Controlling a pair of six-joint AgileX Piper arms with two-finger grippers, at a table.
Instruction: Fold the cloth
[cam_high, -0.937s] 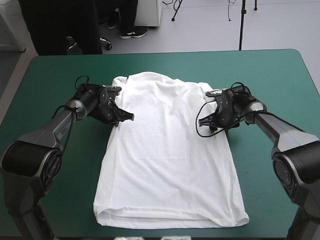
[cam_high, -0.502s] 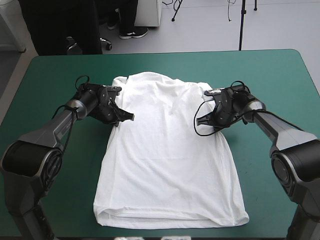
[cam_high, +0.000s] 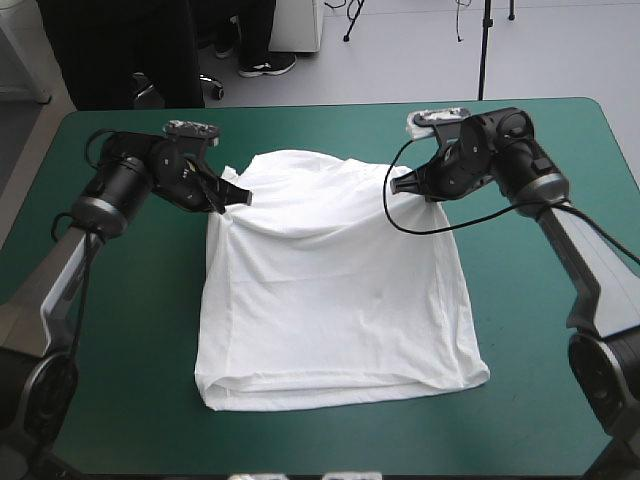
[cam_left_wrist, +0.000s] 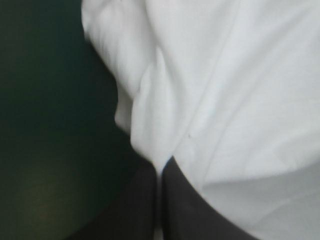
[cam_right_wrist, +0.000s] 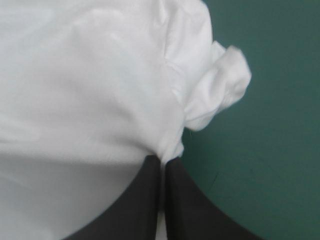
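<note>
T-shirt (cam_high: 335, 310): white, lying about midway between the left and right edges of the table (cam_high: 560, 420). The hem end lies flat on the teal-green cover toward the table's near edge, with bare cover showing between hem and edge. The middle of the body is also flat on the table with a few shallow creases. Over the table's far half the shoulder end is raised off the cover and sags in a fold between two pinch points. Left gripper (cam_high: 238, 197): on the side of the table's left edge, fingers pressed together on the shoulder corner, cloth caught at the tips in its wrist view. Right gripper (cam_high: 398, 185): on the side of the table's right edge, likewise clamped on the opposite corner, with a bunched lump of sleeve just beside its fingers. Judgement: this is the lift of the whole shirt off the table, shoulder end picked up first. The next move calls for both arms rising further together, stretching the span taut and lifting the shirt off the table.
</note>
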